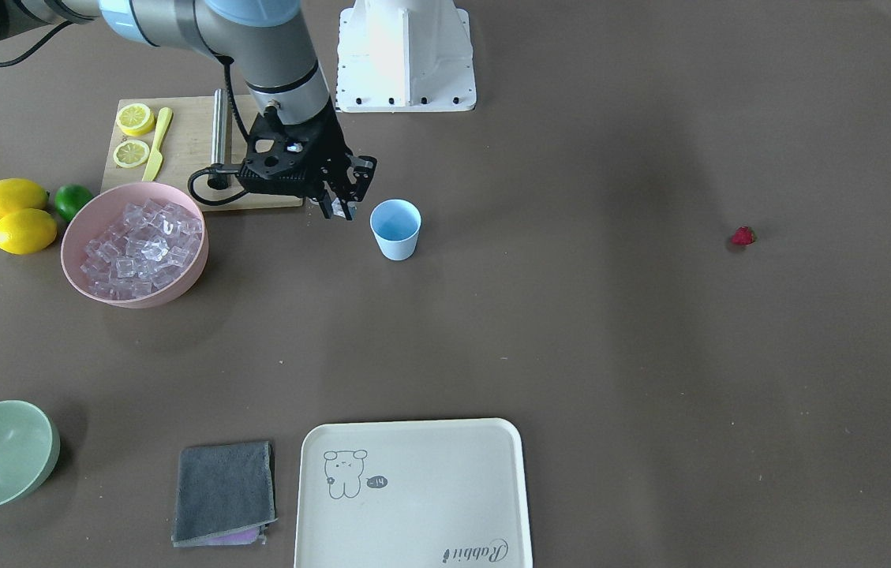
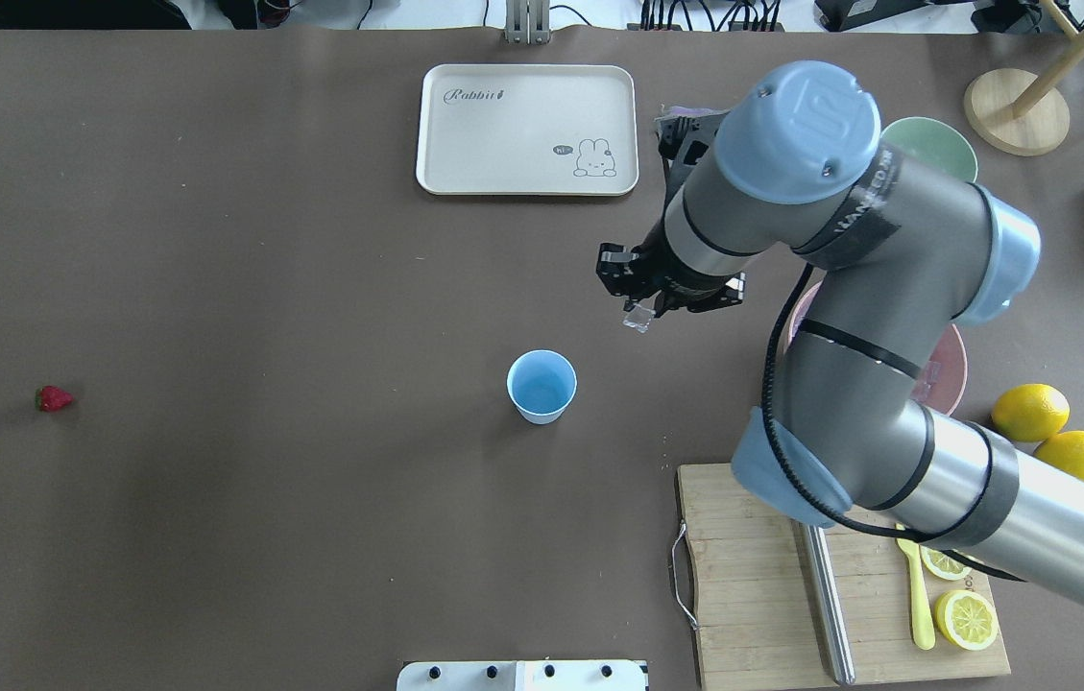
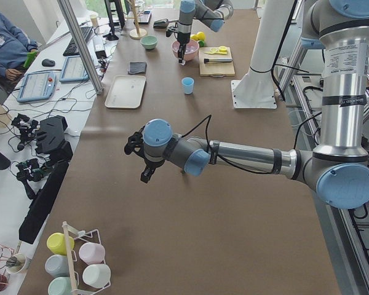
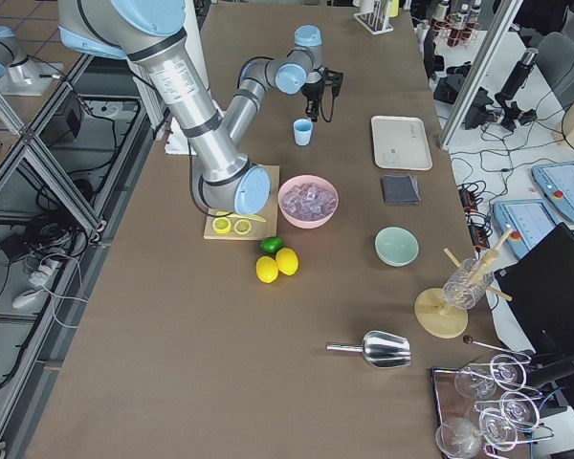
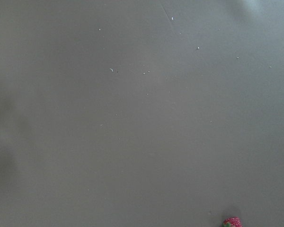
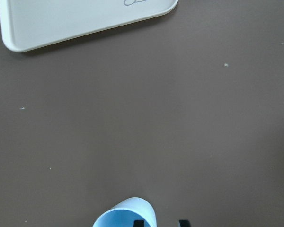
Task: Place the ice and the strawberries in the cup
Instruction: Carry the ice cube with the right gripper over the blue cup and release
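A long table (image 3: 234, 233) topped in matte dark brown runs through a brightly, evenly lit lab. Silver aluminium frame posts (image 3: 80, 46) stand along one side beside a white workbench (image 3: 3, 184). Brown floor tiles (image 4: 24, 14) show on the other side.

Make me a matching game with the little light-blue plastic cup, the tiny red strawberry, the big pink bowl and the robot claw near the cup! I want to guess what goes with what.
Things:
1. small light-blue plastic cup
2. tiny red strawberry
3. wide pink bowl
4. right gripper

States:
A. filled with a heap of clear ice
B. pinching a single clear ice cube
C. standing upright with nothing inside
D. lying alone on the bare brown table, far from the rest

Pairs: 1-C, 2-D, 3-A, 4-B.
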Robot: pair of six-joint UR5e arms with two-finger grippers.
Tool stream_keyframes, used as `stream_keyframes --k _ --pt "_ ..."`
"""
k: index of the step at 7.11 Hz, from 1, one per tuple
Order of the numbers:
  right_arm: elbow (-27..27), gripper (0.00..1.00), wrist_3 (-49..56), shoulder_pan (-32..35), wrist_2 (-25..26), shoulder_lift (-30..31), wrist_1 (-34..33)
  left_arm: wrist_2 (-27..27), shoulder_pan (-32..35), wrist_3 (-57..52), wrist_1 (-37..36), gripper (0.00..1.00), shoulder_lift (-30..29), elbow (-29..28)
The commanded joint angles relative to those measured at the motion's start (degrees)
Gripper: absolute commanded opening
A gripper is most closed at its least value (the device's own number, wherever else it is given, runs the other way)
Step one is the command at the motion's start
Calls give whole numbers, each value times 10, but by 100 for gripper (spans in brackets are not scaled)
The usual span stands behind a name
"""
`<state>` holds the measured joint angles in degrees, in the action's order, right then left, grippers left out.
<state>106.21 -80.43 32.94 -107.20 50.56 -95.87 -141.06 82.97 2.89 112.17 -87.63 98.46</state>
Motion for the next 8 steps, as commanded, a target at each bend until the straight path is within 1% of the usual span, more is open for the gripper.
stream_keyframes --k 1,3,4,5,7,8 --pt "-20 0 -17 -40 44 -28 4 0 -1 0 0 99 0 0" --pt "-25 0 -11 -42 53 -28 5 0 -5 0 0 99 0 -1" --pt "-22 96 -10 -44 54 -25 5 -1 -5 0 0 99 0 -1" --pt "-21 100 -9 -44 57 -24 5 0 -7 0 0 99 0 -1" --pt "-18 100 -5 -42 56 -24 5 0 -10 0 1 99 0 -1" --pt "-18 100 17 -21 45 -20 4 0 -10 -1 0 99 0 -2"
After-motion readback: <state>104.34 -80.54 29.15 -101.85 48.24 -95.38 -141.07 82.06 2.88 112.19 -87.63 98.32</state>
